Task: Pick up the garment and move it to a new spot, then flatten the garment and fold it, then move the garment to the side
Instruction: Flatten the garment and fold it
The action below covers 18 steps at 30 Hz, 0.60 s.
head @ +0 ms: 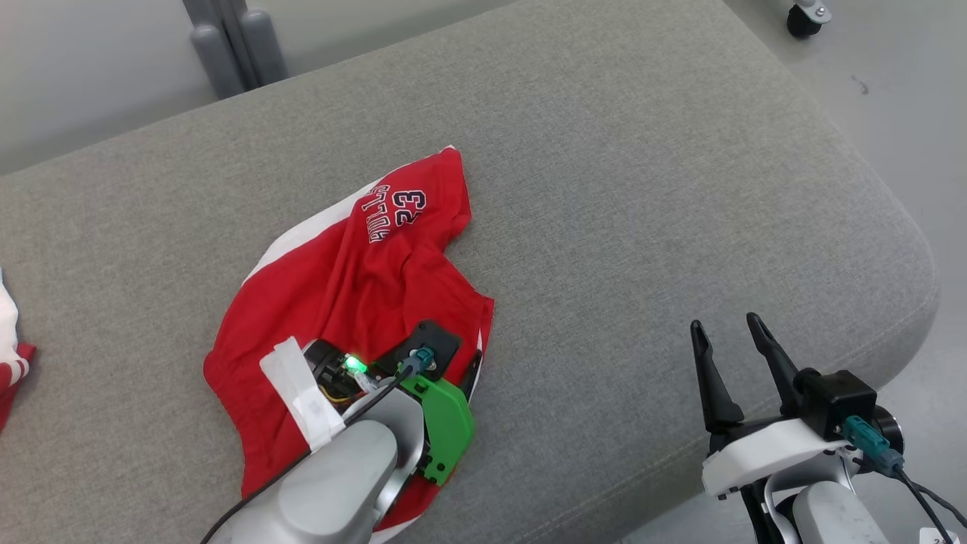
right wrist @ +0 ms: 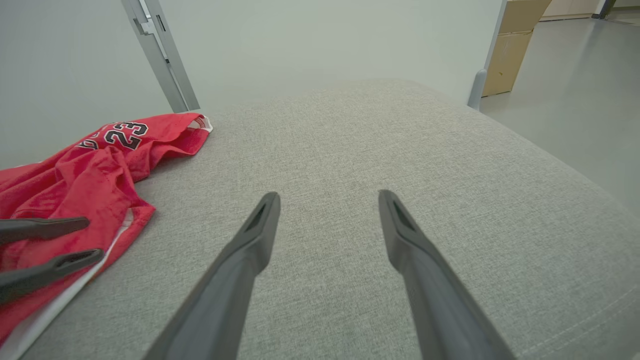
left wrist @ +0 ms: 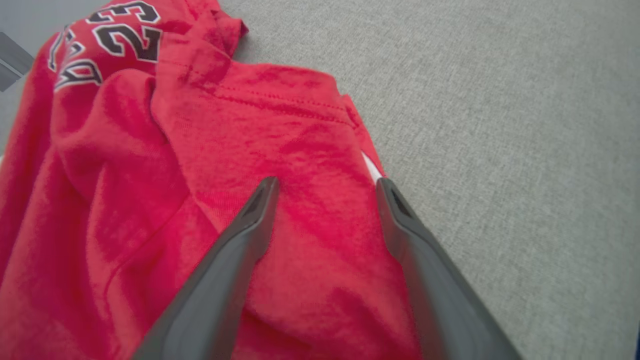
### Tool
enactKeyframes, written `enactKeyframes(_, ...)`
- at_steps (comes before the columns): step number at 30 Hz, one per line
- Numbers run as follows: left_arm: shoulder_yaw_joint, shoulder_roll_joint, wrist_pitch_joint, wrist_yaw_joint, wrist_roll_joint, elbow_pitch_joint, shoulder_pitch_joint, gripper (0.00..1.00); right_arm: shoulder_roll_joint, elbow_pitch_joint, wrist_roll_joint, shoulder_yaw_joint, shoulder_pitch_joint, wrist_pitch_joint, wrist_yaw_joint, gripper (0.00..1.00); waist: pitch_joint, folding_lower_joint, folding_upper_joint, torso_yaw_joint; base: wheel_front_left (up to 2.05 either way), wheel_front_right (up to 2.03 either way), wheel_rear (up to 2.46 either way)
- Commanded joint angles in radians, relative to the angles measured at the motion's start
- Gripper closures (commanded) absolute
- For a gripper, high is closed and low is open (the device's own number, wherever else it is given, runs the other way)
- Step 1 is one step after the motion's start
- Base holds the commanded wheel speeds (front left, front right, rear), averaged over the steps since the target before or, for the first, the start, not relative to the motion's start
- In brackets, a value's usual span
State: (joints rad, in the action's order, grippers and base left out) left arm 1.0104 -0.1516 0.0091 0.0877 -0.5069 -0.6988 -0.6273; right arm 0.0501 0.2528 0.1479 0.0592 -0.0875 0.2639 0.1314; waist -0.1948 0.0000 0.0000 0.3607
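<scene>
1. My left gripper [left wrist: 326, 181] is wide open. It holds nothing.
2. The red garment [left wrist: 150, 200] lies bunched up right under it. One finger tip is over the red cloth. The other is at the garment's edge, next to the grey cushion [left wrist: 500, 125].
3. I can't tell if the tips touch the cloth.
4. The number 23 [left wrist: 127, 30] on the garment is far past the tips, up and to the left in the left wrist view.
5. My right gripper [right wrist: 328, 194] is wide open too. It holds nothing.
6. There is bare cushion under it and ahead of it.
7. The garment is off to the right gripper's left, well apart from it.
</scene>
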Motion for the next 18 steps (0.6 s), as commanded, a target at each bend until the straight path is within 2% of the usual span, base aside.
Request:
enactKeyframes(1,0.003,0.005,-0.005,-0.006,-0.004,-0.013,-0.02,0.04,0.001,0.001,0.004,-0.002,-0.003,0.001,-0.001,0.0,0.0,0.0,0.0,0.0,0.0,0.0,0.0)
enactKeyframes(2,0.006,0.007,-0.006,-0.006,-0.004,-0.026,-0.022,0.37,0.001,0.002,0.004,-0.003,-0.004,0.001,-0.001,0.0,0.001,0.0,0.0,-0.001,0.0,0.0,0.0)
enactKeyframes(3,0.008,0.01,-0.009,-0.007,-0.003,-0.035,-0.024,0.52,0.001,0.003,0.003,-0.003,-0.005,0.001,-0.001,0.0,0.002,0.0,0.0,-0.002,0.0,0.0,0.0)
enactKeyframes(5,0.009,0.017,-0.013,-0.012,-0.005,-0.051,-0.028,0.98,0.001,0.004,0.002,-0.002,-0.01,0.001,-0.001,0.0,0.004,0.0,0.0,-0.005,0.0,0.0,0.0)
enactKeyframes(18,-0.032,0.061,-0.071,-0.059,-0.088,-0.049,-0.02,1.0,0.001,0.004,-0.012,-0.005,0.003,0.001,-0.001,0.0,0.028,0.0,0.0,-0.019,0.0,0.0,0.0)
